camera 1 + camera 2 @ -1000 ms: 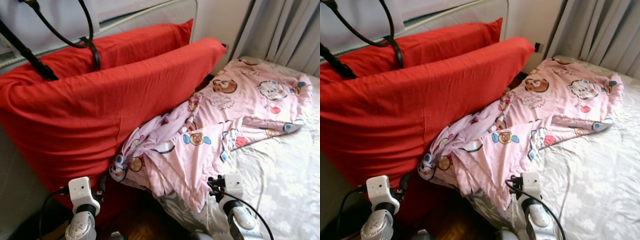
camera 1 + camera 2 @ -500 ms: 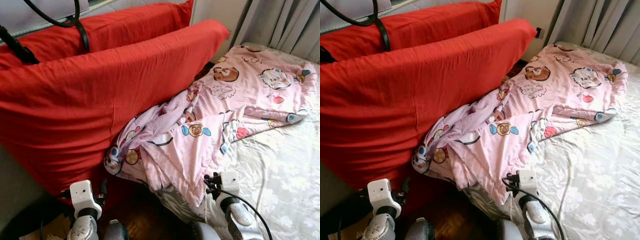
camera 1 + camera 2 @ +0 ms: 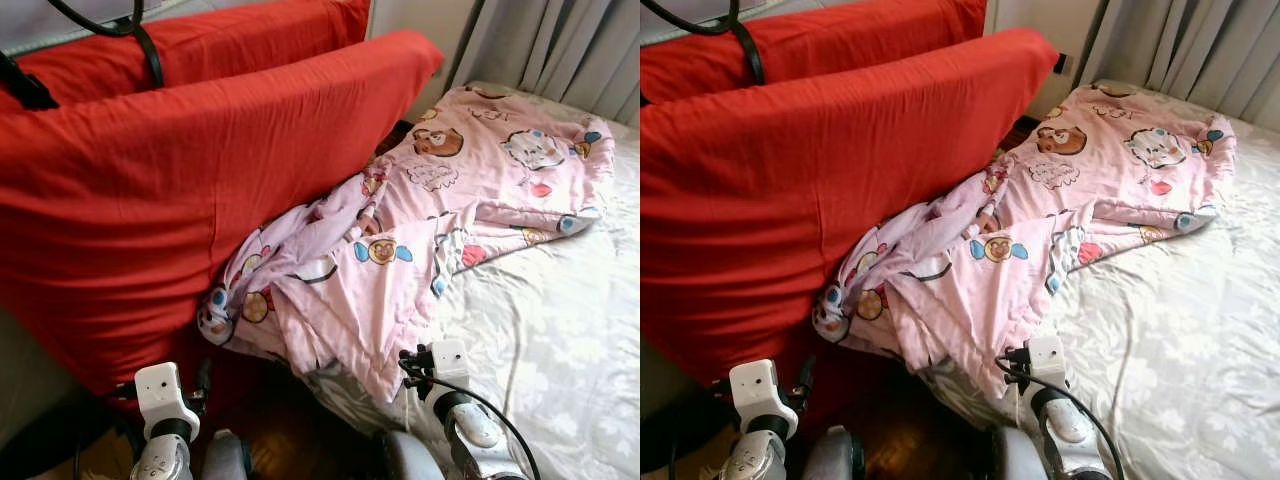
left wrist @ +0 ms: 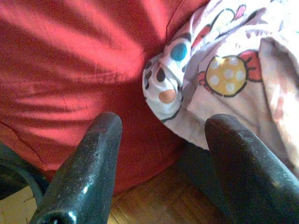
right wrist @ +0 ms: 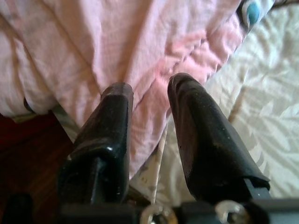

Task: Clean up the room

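Observation:
A crumpled pink cartoon-print blanket (image 3: 430, 220) lies across the white patterned bed sheet (image 3: 560, 340), and its near corner hangs over the bed's edge. Two big red cushions (image 3: 200, 180) stand on edge to the left, and the blanket bunches against the front one. My left gripper (image 4: 166, 123) is open, at about the bed's height, facing the blanket's spotted corner (image 4: 168, 88) and the red cushion (image 4: 70, 60). Just short of the hanging pink edge (image 5: 154, 42), my right gripper (image 5: 152, 86) is open by a narrow gap, with nothing between its fingers. Both wrists (image 3: 165, 395) (image 3: 447, 362) sit at the bottom of the eye views.
Dark wooden floor (image 3: 290, 430) shows between the cushions and the bed. Grey curtains (image 3: 560, 50) hang behind the bed at the far right. A black cable loop (image 3: 150, 60) hangs over the rear cushion at the top left.
The whole picture has shifted, so the camera has moved a little nearer and tilted down. The blanket and the cushions keep their places, and both grippers have moved down a little.

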